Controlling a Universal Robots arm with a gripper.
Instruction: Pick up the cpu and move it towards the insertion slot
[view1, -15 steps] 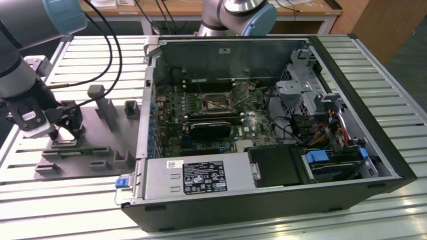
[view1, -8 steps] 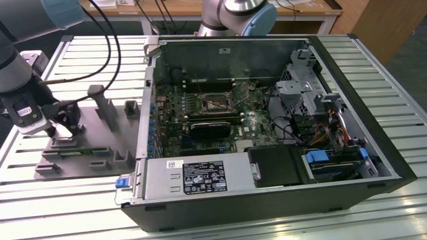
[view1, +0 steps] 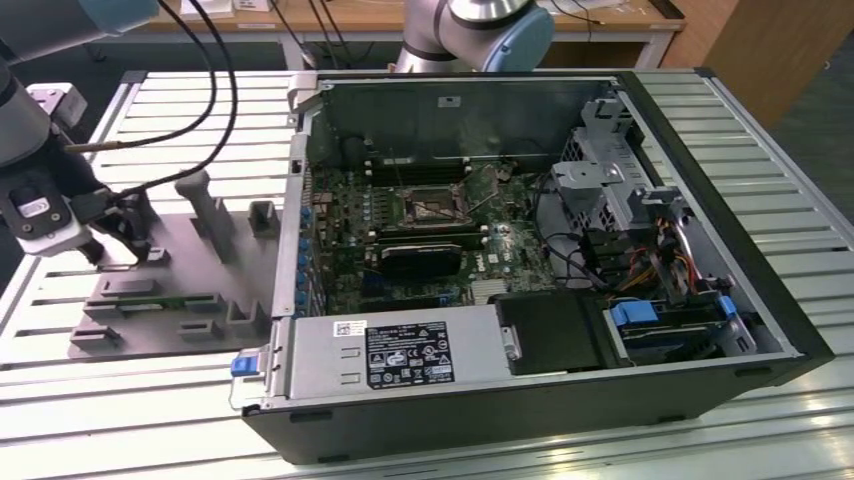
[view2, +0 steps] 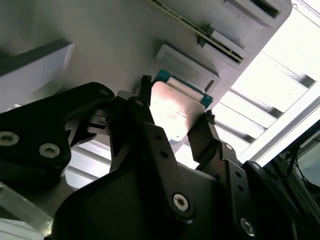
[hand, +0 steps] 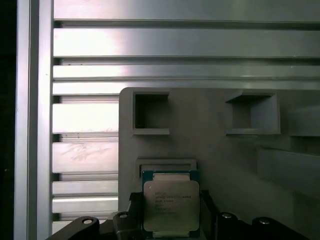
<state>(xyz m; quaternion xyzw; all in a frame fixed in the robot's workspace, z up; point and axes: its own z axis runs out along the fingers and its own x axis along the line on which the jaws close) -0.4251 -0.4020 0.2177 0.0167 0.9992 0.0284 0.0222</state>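
at the tray (hand: 225, 150), pincer (view2: 176, 100) grips cpu (hand: 171, 205)

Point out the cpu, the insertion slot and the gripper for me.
cpu (hand: 171, 202): first wrist view, middle of its metal top.
insertion slot (view1: 430, 207): exterior view, its dark centre.
gripper (view2: 175, 98): second wrist view, between its fingertips.

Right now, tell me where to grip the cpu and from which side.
Take the cpu by two opposite edges, from above: it is flat, metal top up, over the grey fixture, so only the edges offer purchase. The gripper clamps those edges.
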